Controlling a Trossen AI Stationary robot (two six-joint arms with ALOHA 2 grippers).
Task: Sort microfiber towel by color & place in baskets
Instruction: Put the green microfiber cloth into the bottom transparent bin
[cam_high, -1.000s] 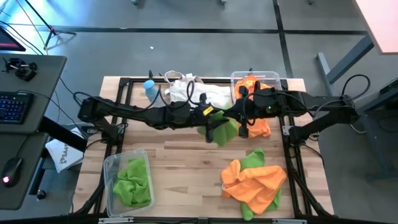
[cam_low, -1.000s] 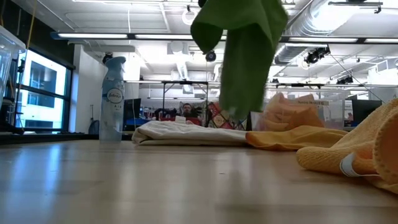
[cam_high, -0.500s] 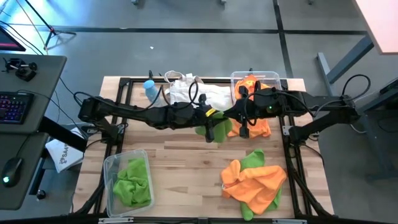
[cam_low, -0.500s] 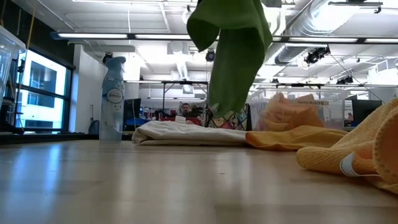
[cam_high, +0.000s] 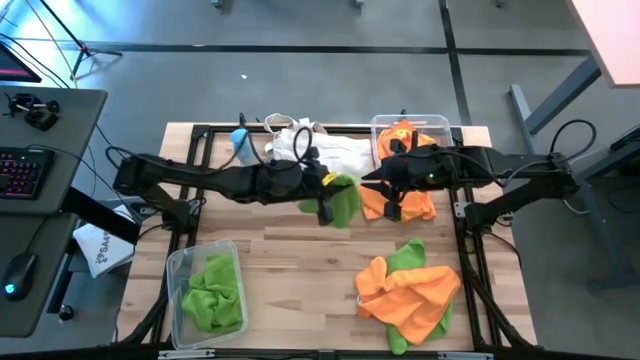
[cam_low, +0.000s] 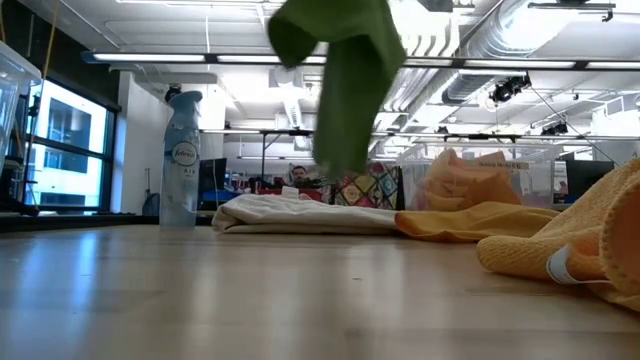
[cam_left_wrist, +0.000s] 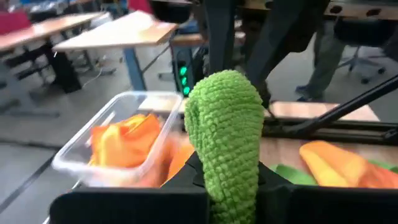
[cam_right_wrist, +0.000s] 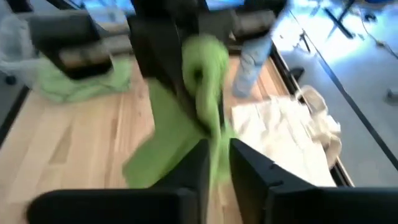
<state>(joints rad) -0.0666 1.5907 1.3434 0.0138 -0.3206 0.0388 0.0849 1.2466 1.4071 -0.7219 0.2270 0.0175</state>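
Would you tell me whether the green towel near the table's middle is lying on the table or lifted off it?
Lifted: the green towel hangs clear above the table, pinched in the left gripper.

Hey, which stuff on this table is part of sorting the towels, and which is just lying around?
Part of the job:
green towel held by left gripper
towel pile
bin of green towels
bin of orange towels

Just lying about:
white fabric bag
spray bottle

towel above table middle
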